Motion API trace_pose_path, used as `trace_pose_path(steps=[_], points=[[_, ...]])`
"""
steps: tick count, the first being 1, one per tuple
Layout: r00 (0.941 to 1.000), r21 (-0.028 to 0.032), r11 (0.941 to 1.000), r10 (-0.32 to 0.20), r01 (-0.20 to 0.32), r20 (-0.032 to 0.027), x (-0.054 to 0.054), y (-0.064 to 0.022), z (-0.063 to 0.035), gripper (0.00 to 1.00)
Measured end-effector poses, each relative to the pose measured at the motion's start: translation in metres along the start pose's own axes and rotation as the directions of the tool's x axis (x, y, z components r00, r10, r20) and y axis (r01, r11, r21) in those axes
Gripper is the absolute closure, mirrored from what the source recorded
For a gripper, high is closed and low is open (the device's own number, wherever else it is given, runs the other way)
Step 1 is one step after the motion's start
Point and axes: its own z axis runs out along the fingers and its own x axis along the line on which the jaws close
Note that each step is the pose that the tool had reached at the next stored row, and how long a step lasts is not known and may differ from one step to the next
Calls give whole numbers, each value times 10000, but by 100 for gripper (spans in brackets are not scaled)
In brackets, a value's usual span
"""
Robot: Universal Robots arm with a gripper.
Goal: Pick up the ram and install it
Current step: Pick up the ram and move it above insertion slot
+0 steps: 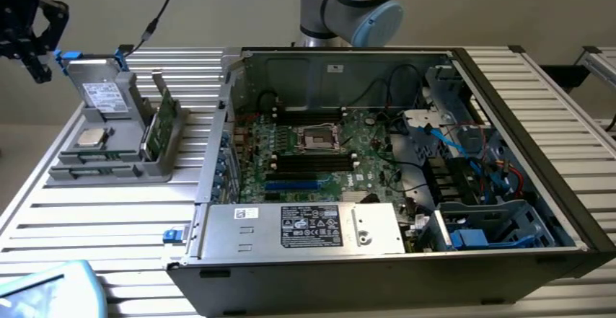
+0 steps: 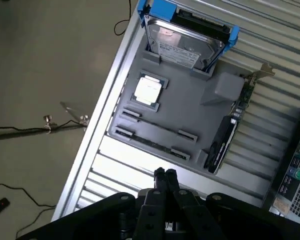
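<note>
Your tool (image 2: 165, 175) hangs with its fingers pressed together, gripping nothing, just short of the grey tray (image 2: 190, 107). What looks like the ram (image 2: 152, 143), a thin dark strip, stands on edge in the tray slot nearest the tool. So you have no pick-up yet, and installing on the motherboard (image 1: 327, 156) inside the open case (image 1: 385, 282) is all left. Beyond lie the ribbed metal table (image 1: 115, 210), a grey floor (image 2: 40, 60) with loose cables (image 2: 15, 128), and a plain wall (image 1: 231, 8).

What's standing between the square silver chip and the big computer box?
A green circuit card stands upright in the grey tray, between the chip and the computer case, seen in the exterior view.
</note>
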Motion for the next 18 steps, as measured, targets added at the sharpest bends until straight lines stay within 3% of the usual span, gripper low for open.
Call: trace_pose_path(steps=[4,9,13,18], points=[[9974,27,9974,-719,719,-64,0,0,6,89],[9866,55,9867,-1623,1624,-145,0,0,11,89],[9721,61,9722,-2338,2339,-196,0,0,14,89],[9469,44,9471,-3207,3209,-230,-1,0,15,89]])
